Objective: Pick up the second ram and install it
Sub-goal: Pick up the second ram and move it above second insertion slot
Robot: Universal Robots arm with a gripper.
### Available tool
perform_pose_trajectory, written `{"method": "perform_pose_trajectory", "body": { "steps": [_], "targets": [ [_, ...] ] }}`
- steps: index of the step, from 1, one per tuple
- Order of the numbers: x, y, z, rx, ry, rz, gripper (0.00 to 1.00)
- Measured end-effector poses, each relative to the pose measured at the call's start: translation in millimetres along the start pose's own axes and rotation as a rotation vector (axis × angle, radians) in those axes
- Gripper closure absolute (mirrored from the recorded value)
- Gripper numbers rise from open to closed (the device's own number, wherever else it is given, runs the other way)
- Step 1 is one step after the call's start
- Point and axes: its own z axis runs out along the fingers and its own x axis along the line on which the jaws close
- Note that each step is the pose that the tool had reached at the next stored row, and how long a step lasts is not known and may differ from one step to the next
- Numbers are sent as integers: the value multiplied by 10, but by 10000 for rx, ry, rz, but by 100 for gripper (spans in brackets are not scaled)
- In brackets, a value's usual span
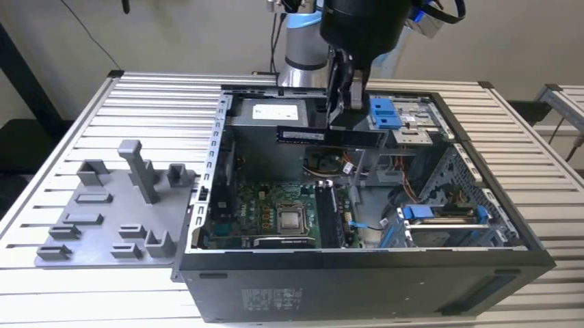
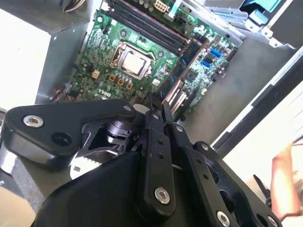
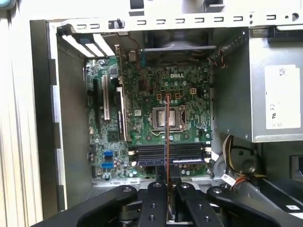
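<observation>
The second ram [image 1: 315, 135] is a slim dark stick with a pale label near one end. It hangs level above the open computer case [image 1: 228, 137], with my gripper [image 1: 347, 121] shut on its upper edge. In the first wrist view the second ram [image 3: 167, 137] appears edge-on as a thin line running out from the gripper [image 3: 168, 201] over the motherboard. It crosses the long black memory slots [image 3: 142, 153] beside the processor [image 3: 177, 117]. In the second wrist view the stick's edge [image 2: 182, 80] slants away from the gripper [image 2: 154, 111] over the board.
A grey fixture tray [image 1: 109, 212] with upright posts lies at the exterior view's left of the case. Inside the case are a power supply [image 1: 273, 109], blue drive brackets [image 1: 385, 113] and loose cables [image 1: 401, 171]. A person's hand [image 2: 286, 184] is in the second wrist view.
</observation>
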Motion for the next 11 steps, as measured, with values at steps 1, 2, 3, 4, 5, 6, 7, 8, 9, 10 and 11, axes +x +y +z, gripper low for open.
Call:
{"method": "perform_pose_trajectory", "body": {
  "steps": [1,2,3,4,5,6,7,8,9,10,11],
  "targets": [
    [-2,-17,0,0,-1,43,86],
    [-4,-34,-1,0,-2,84,86],
    [-6,-51,-1,0,-2,123,86],
    [-8,-68,-2,0,-3,160,86],
    [-9,-84,-2,0,-3,196,86],
    [-11,-101,-2,0,-4,233,86],
    [-13,-116,-3,0,-4,265,86],
    [-14,-128,-3,0,-5,283,86],
    [-16,-135,-4,0,-5,288,86],
    [-17,-142,-4,0,-5,291,86],
    [-18,-151,-4,0,-4,292,86]
  ]
}}
